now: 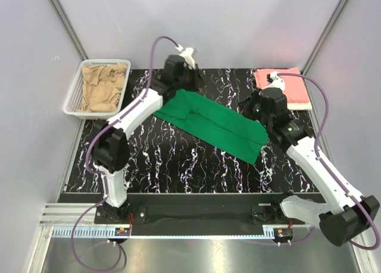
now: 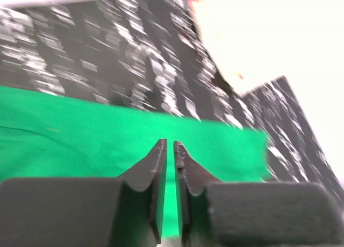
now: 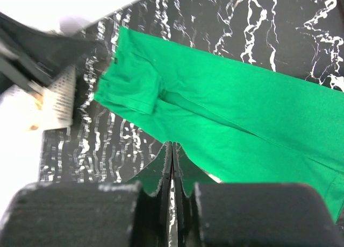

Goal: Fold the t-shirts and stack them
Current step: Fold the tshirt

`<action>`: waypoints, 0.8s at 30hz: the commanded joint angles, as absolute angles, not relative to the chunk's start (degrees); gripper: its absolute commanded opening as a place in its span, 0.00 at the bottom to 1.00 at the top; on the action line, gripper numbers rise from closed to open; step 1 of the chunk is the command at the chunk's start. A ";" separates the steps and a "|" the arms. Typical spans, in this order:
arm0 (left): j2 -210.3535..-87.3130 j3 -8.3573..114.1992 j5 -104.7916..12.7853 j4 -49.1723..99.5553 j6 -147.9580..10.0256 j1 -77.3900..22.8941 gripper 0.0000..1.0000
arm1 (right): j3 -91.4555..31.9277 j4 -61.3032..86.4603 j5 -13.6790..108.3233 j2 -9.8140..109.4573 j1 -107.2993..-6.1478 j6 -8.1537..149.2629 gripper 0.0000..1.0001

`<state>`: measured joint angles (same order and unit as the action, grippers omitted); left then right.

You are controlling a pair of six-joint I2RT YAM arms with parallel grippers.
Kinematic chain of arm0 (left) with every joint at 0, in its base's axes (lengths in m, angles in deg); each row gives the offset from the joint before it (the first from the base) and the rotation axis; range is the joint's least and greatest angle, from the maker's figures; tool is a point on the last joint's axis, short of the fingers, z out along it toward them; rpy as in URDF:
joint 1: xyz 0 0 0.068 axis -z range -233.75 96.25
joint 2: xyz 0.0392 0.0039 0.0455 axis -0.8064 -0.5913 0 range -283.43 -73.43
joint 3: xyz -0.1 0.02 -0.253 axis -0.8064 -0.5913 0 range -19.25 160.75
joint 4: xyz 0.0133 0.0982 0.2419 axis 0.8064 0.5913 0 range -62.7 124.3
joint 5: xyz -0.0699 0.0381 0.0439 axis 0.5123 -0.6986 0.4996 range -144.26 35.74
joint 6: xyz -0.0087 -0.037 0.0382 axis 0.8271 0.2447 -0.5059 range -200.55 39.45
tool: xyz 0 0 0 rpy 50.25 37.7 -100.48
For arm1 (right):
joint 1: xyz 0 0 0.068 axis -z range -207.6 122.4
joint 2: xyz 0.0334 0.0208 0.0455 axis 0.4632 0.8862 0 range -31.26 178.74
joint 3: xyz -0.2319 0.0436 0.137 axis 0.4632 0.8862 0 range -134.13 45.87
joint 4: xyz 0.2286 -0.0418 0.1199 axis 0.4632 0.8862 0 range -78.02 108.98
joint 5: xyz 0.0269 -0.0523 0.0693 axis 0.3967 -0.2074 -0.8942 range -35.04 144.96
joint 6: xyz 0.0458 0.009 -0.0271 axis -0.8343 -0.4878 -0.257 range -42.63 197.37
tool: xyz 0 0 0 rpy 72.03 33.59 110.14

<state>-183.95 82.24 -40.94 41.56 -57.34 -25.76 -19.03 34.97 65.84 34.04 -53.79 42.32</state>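
The bright green t-shirt [image 1: 214,124] lies as a long folded strip, diagonally across the middle of the black marbled table; it also shows in the left wrist view [image 2: 80,134] and the right wrist view [image 3: 231,96]. My left gripper [image 1: 198,79] is over its far left end, jaws nearly together with nothing between them [image 2: 170,145]. My right gripper [image 1: 246,105] is by its right end, shut and empty, tips at the cloth's edge [image 3: 172,145]. The salmon pink t-shirt [image 1: 284,85] lies folded at the back right. The tan-beige t-shirt [image 1: 102,85] is crumpled in the basket. A white t-shirt shows under the salmon pink one.
The white mesh basket [image 1: 72,94] stands at the back left, off the table's corner. Pale walls and metal frame posts close in the back and sides. The black marbled table [image 1: 178,163] shows bare in front of the green shirt.
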 commanded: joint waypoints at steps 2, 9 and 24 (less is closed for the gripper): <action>-185.57 74.62 -37.30 39.16 -55.15 -17.37 0.06 | -20.13 37.64 65.16 28.96 -53.52 41.16 0.07; -188.12 70.85 -40.20 39.16 -52.16 -7.88 0.00 | -20.22 40.19 64.37 25.61 -53.52 40.63 0.07; -193.13 63.99 -52.67 43.29 -51.10 -3.03 0.00 | -21.19 42.66 62.17 27.18 -53.53 40.19 0.09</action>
